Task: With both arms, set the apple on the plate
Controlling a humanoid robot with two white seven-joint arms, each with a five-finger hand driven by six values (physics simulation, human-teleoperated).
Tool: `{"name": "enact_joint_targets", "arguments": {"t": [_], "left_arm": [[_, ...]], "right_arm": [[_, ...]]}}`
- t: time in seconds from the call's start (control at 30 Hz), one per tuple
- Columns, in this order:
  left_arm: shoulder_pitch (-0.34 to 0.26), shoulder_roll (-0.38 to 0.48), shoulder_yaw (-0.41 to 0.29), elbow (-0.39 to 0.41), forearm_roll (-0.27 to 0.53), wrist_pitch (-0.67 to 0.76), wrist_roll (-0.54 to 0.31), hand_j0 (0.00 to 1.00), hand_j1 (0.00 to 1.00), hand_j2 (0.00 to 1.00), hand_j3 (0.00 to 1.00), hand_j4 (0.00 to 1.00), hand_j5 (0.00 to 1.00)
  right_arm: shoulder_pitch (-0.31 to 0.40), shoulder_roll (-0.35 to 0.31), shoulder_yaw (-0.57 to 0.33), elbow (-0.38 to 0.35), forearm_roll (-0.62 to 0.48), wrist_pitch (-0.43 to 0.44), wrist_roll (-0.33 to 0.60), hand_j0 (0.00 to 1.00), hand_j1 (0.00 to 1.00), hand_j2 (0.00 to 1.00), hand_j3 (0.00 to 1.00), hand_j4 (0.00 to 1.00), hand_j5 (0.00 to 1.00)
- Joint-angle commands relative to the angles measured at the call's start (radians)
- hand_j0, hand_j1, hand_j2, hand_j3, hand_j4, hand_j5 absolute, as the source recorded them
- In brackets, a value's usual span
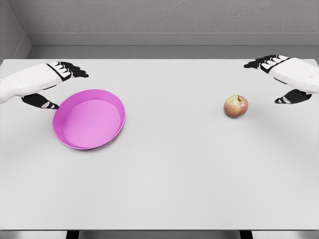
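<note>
Apple (236,106) sits on table (169,174), near your right hand (286,79), untouched; fingers spread, empty. Left hand (50,84) open beside pink plate (67,137).

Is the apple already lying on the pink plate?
No, the apple sits on the white table, well to the right of the empty pink plate.

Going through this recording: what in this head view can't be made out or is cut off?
- Left robot hand: its arm runs off the left edge of the head view.
- Right robot hand: its arm is cut by the right edge.
- Apple: its far side and underside are hidden by the apple itself.
- Plate: the plate itself hides its far outer wall.
- Table: its legs are barely visible at the bottom edge.
</note>
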Motion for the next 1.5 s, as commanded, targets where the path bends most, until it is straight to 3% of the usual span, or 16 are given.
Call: {"name": "enact_joint_targets", "arguments": {"t": [0.0,0.1,0.13,0.17,0.27,0.37,0.57,0.77,0.9,1.33,1.4,1.47], "left_arm": [[0.0,0.002,0.003,0.001,0.006,0.001,0.001,1.0,1.0,1.0,1.0,1.0,1.0],[0.002,0.002,0.003,0.002,0.006,0.001,0.001,1.0,1.0,1.0,1.0,1.0,1.0],[0.002,0.002,0.003,0.004,0.006,0.001,0.001,1.0,1.0,1.0,1.0,1.0,1.0],[0.002,0.003,0.003,0.004,0.006,0.001,0.001,1.0,1.0,1.0,1.0,1.0,1.0],[0.002,0.003,0.003,0.005,0.006,0.001,0.001,1.0,1.0,1.0,1.0,1.0,1.0],[0.002,0.003,0.003,0.007,0.005,0.001,0.001,1.0,1.0,1.0,1.0,1.0,1.0],[-0.005,-0.011,0.004,0.047,0.005,0.001,-0.022,1.0,1.0,1.0,1.0,1.0,1.0],[-0.005,-0.017,0.006,0.048,0.003,0.001,-0.024,1.0,1.0,1.0,1.0,1.0,1.0],[-0.005,-0.026,0.02,0.048,-0.018,0.001,-0.022,1.0,1.0,1.0,1.0,1.0,1.0],[0.002,-0.06,0.052,0.065,-0.058,0.001,-0.024,1.0,1.0,1.0,1.0,1.0,1.0],[0.002,-0.058,0.052,0.065,-0.056,0.001,-0.024,1.0,1.0,1.0,1.0,1.0,1.0],[0.0,-0.057,0.052,0.065,-0.058,0.001,-0.024,1.0,1.0,1.0,1.0,1.0,1.0]], "right_arm": [[0.0,0.001,-0.001,-0.003,-0.002,-0.001,0.002,1.0,1.0,1.0,1.0,1.0,1.0],[0.012,0.007,-0.001,0.001,-0.008,0.007,-0.005,1.0,1.0,1.0,1.0,1.0,1.0],[0.025,0.02,0.004,0.015,-0.009,0.019,-0.007,1.0,1.0,1.0,1.0,1.0,1.0],[0.026,0.079,0.014,0.03,-0.008,0.037,-0.005,1.0,1.0,1.0,1.0,1.0,1.0],[0.023,0.092,0.073,0.041,-0.006,0.045,0.013,1.0,1.0,1.0,1.0,1.0,1.0],[0.011,0.107,0.079,0.05,-0.005,0.143,0.122,1.0,1.0,1.0,1.0,1.0,1.0],[-0.034,0.173,0.083,0.107,-0.006,0.258,0.24,1.0,1.0,1.0,1.0,1.0,1.0],[-0.164,0.276,0.169,0.21,-0.005,0.263,0.341,1.0,1.0,1.0,1.0,1.0,1.0],[-0.206,0.311,0.209,0.257,-0.006,0.263,0.349,1.0,1.0,1.0,1.0,1.0,1.0],[-0.21,0.326,0.263,0.296,-0.005,0.261,0.349,0.99,0.99,0.99,0.99,0.99,0.99],[-0.21,0.326,0.261,0.296,-0.005,0.257,0.349,0.65,0.65,0.65,0.65,0.65,0.65],[-0.21,0.326,0.261,0.296,-0.005,0.257,0.349,0.48,0.48,0.48,0.48,0.48,0.48]]}}
